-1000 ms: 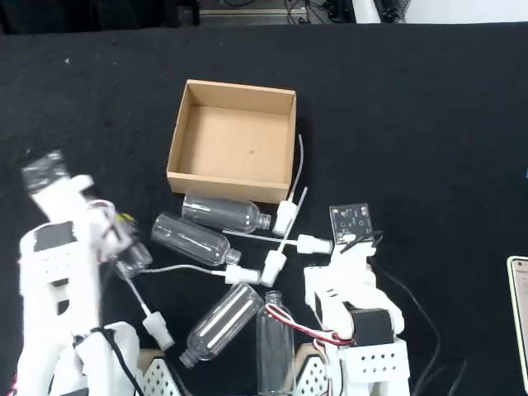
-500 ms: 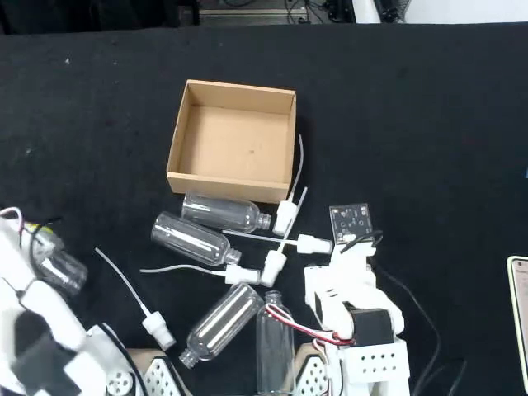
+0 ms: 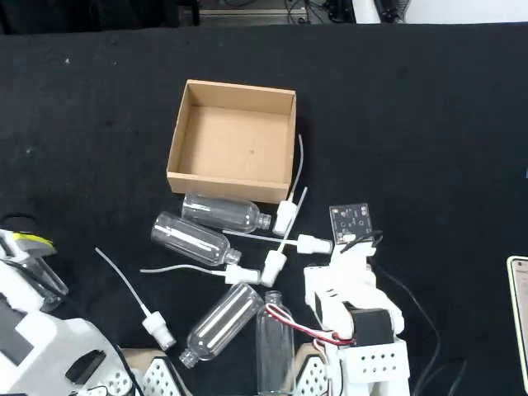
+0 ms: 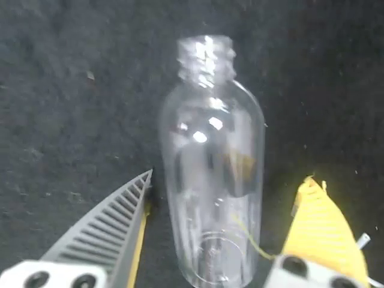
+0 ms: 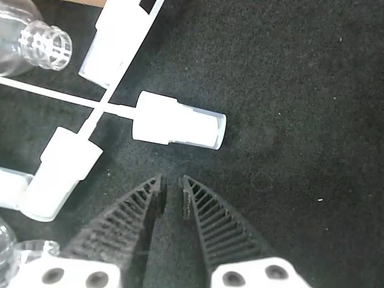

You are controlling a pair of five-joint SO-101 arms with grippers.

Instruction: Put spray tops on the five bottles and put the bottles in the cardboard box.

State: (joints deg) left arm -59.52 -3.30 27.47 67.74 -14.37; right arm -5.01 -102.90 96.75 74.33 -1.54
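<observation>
Leftward and toward the table's near edge is where the left gripper (image 4: 227,177) has swung. It has taken a bottle (image 4: 211,150) out of the loose pile to a spot well apart from it. Its fingers straddle the bottle's body near the base, grey on one side and yellow on the other. The tips stand slightly off the wall, as the gripper is opening and no longer grips the bottle. The threaded neck is bare and points away from the wrist.

Four uncapped bottles (image 3: 191,239) lie on their sides between the arms, just in front of the cardboard box (image 3: 221,186), which holds nothing; none of these has shifted.

The right gripper (image 5: 171,179) has its fingers nearly together, holding nothing. A spray top (image 5: 174,127) lies just beyond the tips, its long axis crosswise to them, so this arm looks the nearer one to fetch it.
</observation>
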